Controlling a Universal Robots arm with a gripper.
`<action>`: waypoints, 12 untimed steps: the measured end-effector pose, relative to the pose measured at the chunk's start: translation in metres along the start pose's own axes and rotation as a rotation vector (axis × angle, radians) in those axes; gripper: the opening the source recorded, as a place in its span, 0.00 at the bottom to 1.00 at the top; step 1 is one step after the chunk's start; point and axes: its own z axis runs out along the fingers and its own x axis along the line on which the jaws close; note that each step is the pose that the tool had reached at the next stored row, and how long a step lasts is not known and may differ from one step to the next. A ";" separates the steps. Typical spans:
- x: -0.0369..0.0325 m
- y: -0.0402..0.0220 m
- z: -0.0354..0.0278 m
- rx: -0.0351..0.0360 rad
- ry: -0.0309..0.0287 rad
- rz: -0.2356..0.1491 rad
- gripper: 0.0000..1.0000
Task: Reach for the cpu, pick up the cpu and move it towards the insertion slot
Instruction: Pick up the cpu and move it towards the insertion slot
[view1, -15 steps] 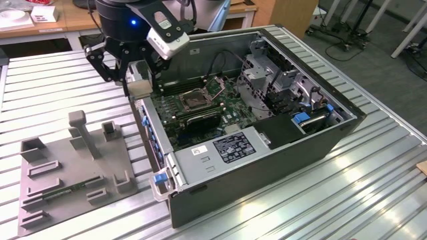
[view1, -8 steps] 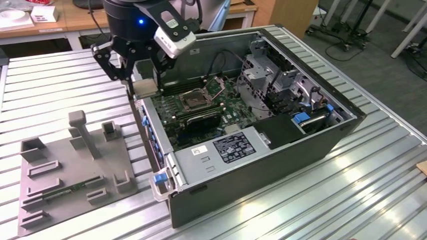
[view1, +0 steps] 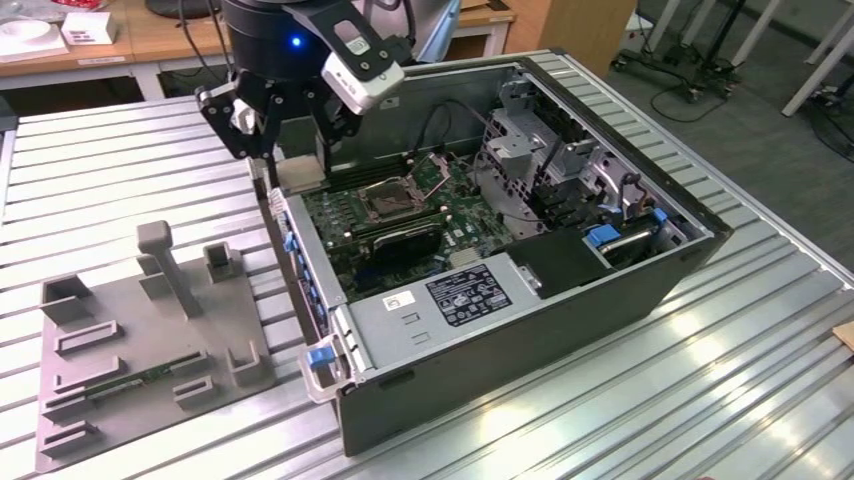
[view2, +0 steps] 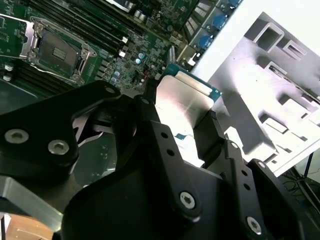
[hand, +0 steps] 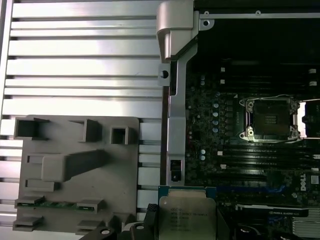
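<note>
On your ribbed metal table, beside the open computer case, the gripper pinches the cpu above the case's edge, apart from the insertion slot.

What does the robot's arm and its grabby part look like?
The arm is thick, round and black, with a small blue light glowing on it. A white and grey box sits at its wrist. The gripper is black, built of chunky angular links joined with shiny silver screws.
</note>
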 end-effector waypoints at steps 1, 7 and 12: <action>-0.0007 0.0000 0.0000 0.0000 0.0000 0.000 0.54; -0.0011 0.0000 0.0000 0.0001 0.0000 0.000 0.54; -0.0022 0.0000 0.0000 0.0000 0.0000 0.000 0.54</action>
